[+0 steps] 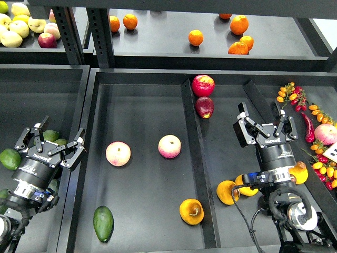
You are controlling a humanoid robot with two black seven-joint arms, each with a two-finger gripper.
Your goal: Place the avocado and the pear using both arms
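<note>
The avocado [103,223], dark green and teardrop-shaped, lies near the front left corner of the middle tray [142,105]. The pear [191,211], golden yellow with a brown stem dimple, rests near the front of the same tray, close to the divider [196,158]. My left gripper [54,139] hovers open and empty over the left bin, up and left of the avocado. Over the right compartment my right gripper [265,124] also stands open and holds nothing, up and right of the pear.
Two pink-cream peaches [118,153] [169,146] lie mid-tray. Red apples [203,85] sit by the divider's far end. Yellow fruits [227,192] lie under my right arm. A few green fruits [9,158] lie in the left bin. Chillies and small tomatoes [316,121] line the right edge; oranges [196,37] sit on the back shelf.
</note>
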